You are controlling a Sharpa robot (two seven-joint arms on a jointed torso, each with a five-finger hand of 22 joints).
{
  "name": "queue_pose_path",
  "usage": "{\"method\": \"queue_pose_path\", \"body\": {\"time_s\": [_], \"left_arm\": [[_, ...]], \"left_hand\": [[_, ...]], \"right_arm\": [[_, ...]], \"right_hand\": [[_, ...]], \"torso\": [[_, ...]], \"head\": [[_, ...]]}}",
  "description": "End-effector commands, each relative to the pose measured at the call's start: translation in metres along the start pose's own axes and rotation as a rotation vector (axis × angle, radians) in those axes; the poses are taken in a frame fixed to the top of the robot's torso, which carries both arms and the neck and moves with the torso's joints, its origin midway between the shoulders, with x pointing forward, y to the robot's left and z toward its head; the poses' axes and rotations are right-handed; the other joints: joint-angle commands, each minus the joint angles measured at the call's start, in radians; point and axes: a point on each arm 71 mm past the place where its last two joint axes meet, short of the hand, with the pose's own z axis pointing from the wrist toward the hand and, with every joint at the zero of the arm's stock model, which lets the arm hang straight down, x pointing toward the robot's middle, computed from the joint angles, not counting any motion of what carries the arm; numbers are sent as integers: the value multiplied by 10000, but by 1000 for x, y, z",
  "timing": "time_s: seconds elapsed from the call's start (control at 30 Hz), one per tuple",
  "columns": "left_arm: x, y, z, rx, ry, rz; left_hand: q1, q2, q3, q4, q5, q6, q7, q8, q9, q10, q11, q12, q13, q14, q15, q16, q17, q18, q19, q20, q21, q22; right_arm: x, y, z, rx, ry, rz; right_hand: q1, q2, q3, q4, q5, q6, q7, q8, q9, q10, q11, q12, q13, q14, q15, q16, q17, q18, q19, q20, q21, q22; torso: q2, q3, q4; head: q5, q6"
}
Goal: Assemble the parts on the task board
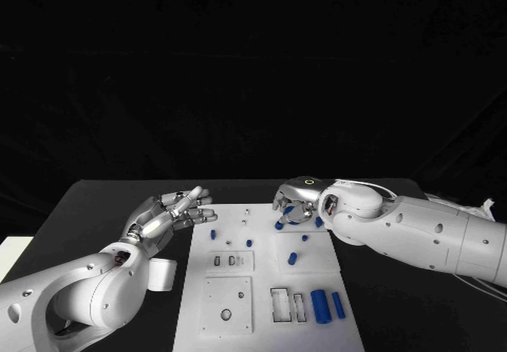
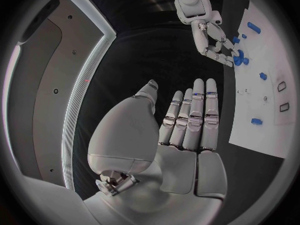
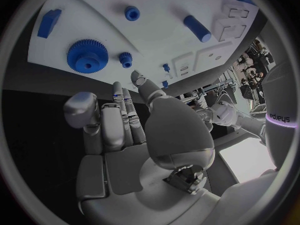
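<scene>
The white task board [image 1: 264, 279] lies in the middle of the black table. My right hand [image 1: 296, 202] hovers over its far edge with some fingers curled and the others stretched out and nothing in them, just above a large blue gear [image 3: 87, 56] and a small blue gear [image 3: 125, 59]. A blue block [image 3: 49, 22], a round blue piece [image 3: 131, 12] and a blue cylinder [image 3: 197, 28] lie farther along the board. My left hand [image 1: 174, 213] is raised left of the board, palm up, holding nothing. Small blue pegs [image 1: 229, 239] stand near the board's middle.
Two blue cylinders [image 1: 327, 304] lie near the board's front right, beside long rectangular recesses [image 1: 280, 304]. Smaller slots [image 1: 227, 260] sit mid-board. The table's left edge [image 1: 64, 213] runs close behind my left arm.
</scene>
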Motion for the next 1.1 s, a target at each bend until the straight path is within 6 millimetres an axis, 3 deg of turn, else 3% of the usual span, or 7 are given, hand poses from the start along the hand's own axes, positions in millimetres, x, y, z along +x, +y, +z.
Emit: {"method": "queue_pose_path", "body": {"time_s": [0.03,0.67,1.1], "left_arm": [[2,-1,1,5,219,-147],[2,-1,0,-45,239,-156],[0,-1,0,-90,195,-133]], "left_hand": [[-46,53,-47,-13,-57,19,44,-69,-9,-14,86,-42,-13,-44,9,-43,13,105,-21,50,-67,-13],[-46,64,-60,-29,-56,18,55,-96,-10,-22,96,-70,-14,-68,20,-84,19,105,-37,60,-97,-34],[-27,86,-52,-49,-52,15,63,-114,-10,-33,103,-91,-15,-71,25,-104,27,106,-41,66,-113,-46]], "right_arm": [[3,0,1,117,493,-541],[12,0,6,134,1020,-696],[16,0,8,70,1160,-650]], "right_hand": [[3,-114,15,88,-59,103,-21,-9,15,-83,18,-21,4,472,44,89,54,-209,56,-14,71,42],[92,7,211,156,-78,211,-30,-15,16,-87,20,-11,-9,443,55,196,115,-215,16,16,242,198],[237,221,823,260,-490,542,-119,32,48,277,-80,55,12,424,-17,365,251,-278,80,-29,663,739]], "torso": [[56,-6,30],[191,0,99],[258,-2,117]], "head": [[-10,-15],[-29,-24],[-31,-85]]}}
